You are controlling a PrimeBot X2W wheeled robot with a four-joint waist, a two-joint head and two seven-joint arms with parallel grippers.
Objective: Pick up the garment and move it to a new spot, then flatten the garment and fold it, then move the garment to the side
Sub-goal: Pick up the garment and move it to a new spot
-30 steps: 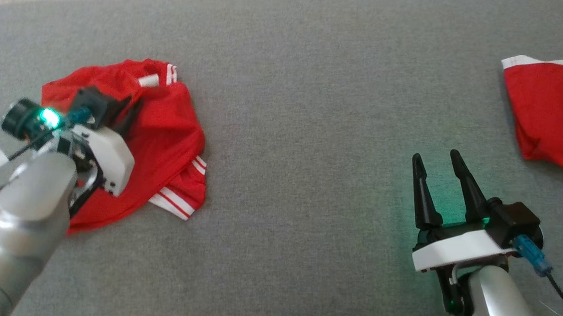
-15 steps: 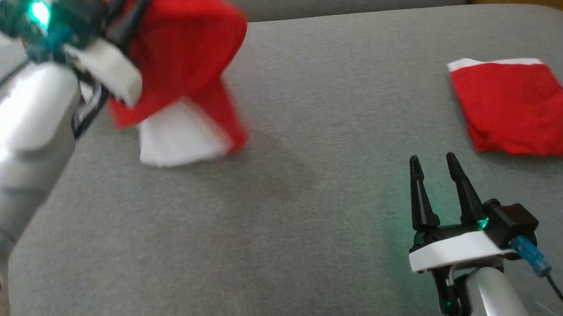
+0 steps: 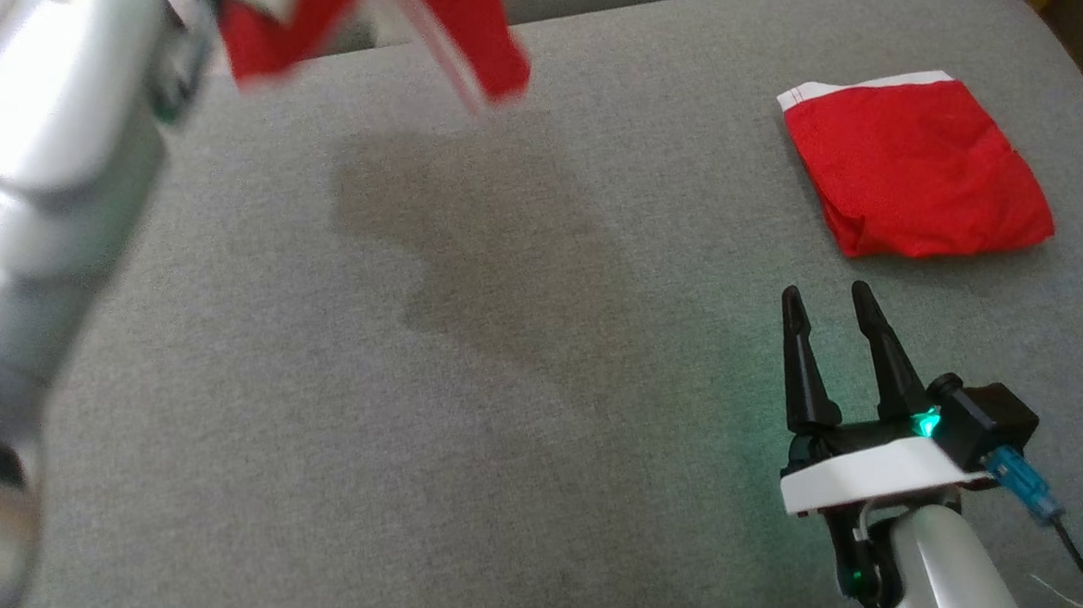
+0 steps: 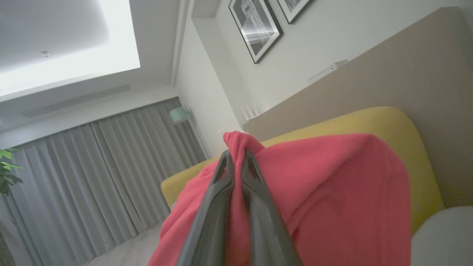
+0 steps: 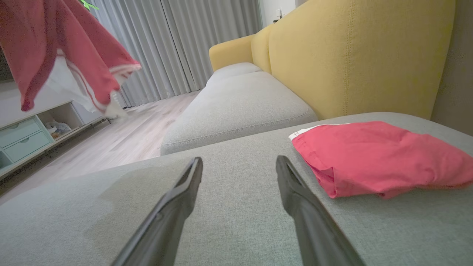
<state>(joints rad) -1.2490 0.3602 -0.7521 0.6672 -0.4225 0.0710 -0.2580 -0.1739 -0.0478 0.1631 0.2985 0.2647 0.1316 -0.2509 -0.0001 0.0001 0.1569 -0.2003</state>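
Head view first: we see the grey cushion (image 3: 499, 413) spreading wide under and ahead of the right pincer (image 3: 825, 296), with a soft dark shadow (image 3: 489, 246) on it ahead and to that pincer's left. In the right wrist view a yellow backrest (image 5: 351, 55) rises beyond the pincer's fingertips, to their right, and grey curtains (image 5: 184, 40) hang far ahead of them. Our left forearm (image 3: 39, 157), pale and blurred, runs up the left edge of the head view.

The garment (image 3: 464, 22), red with white stripes, hangs clear of the cushion from the left pincer (image 4: 236, 155). It is high and well to the left of the right pincer, and in the right wrist view it dangles at the upper left with its white-trimmed hem lowest. In the left wrist view we see the two dark fingers (image 4: 218, 192) pressed together on a bunched fold of the red fabric, which pokes out past the tips and drapes down to the right of them.

A folded red cloth (image 3: 919, 166) with a white edge lies flat on the cushion just ahead and to the right of the right pincer, apart from it. The right pincer is spread wide with nothing between its fingers (image 5: 177, 199), tips pointing away from us low over the cushion.
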